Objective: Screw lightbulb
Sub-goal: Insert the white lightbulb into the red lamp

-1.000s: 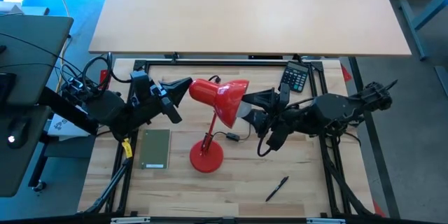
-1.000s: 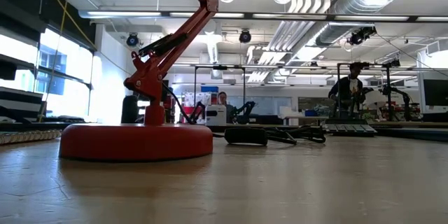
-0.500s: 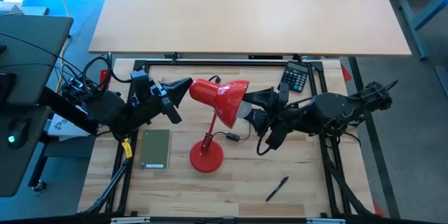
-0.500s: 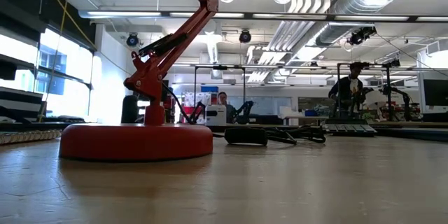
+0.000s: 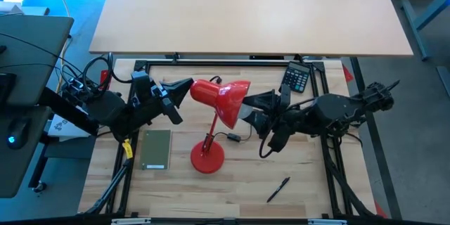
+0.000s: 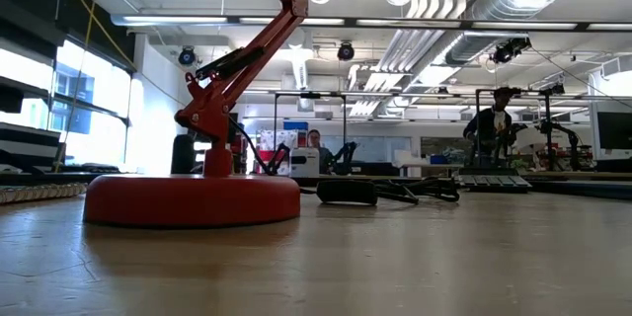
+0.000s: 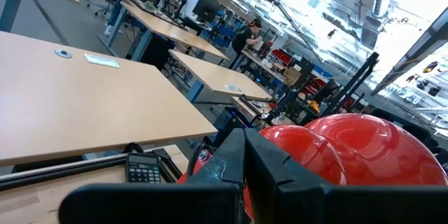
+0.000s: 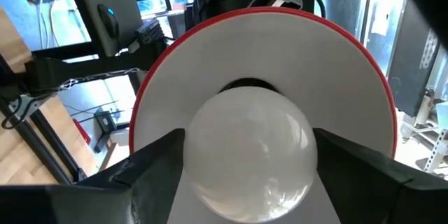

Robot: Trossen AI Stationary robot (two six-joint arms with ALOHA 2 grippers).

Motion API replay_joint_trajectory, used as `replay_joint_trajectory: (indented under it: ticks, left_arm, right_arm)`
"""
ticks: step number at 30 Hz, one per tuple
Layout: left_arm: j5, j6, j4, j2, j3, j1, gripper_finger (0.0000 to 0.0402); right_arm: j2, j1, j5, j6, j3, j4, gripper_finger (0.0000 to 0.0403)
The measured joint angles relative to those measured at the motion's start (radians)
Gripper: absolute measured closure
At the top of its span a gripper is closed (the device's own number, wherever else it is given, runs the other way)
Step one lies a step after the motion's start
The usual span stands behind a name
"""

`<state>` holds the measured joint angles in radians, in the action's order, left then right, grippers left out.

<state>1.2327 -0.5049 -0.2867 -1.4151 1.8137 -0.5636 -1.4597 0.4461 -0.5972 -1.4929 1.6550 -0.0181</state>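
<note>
Looking down from above, we are seeing two dark arms meeting at a red desk lamp [image 5: 214, 123] standing on the wooden surface [image 5: 309, 176]. Our right pincer [image 5: 247, 111] is reaching into the open mouth of the red lamp shade [image 5: 223, 98]. In the right wrist view, the lightbulb [image 8: 248, 152] is sitting between the two dark fingers [image 8: 157, 168], one on each side of the white globe, with the fingers spread wide around it. The fingers appear to be at the bulb's sides, though we cannot tell for sure whether they are pressing on it. Just beyond the pincer, the bulb is filling the middle of the shade's white interior, with the dark socket showing right behind it.

Our left pincer [image 5: 184, 85] is sitting at the opposite side of the shade, against its rounded red back, with its fingers shut together. In the left wrist view, the closed fingertips [image 7: 245, 164] are lying right beside the glossy red dome.

Below the left pincer, a green notebook [image 5: 156, 149] is lying flat on the surface. Behind the right pincer, toward the far edge, a black calculator [image 5: 297, 79] is resting. Well apart from the right pincer, toward the near edge, a black pen [image 5: 278, 189] is lying. The lamp's round red base [image 6: 193, 199] is sitting low in the level view.
</note>
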Motion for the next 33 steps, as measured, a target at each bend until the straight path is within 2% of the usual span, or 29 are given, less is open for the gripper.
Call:
replay_joint_trajectory:
  ticks: [5,12,18,33]
  left_arm:
    - [0.000,0.000,0.000,0.000,0.000,0.000,0.0402]
    - [0.000,0.000,0.000,0.000,0.000,0.000,0.0402]
    - [0.002,0.000,0.000,0.000,0.000,0.000,0.0401]
    - [-0.016,0.001,0.000,0.000,0.000,0.000,0.0401]
  right_arm:
    - [0.000,0.000,0.000,0.009,0.000,0.000,0.0137]
    - [0.000,0.000,-0.003,0.122,0.000,0.008,0.0143]
    - [0.000,0.001,-0.039,0.321,-0.001,0.033,0.0144]
    - [0.000,0.001,-0.047,0.823,-0.001,0.047,0.0145]
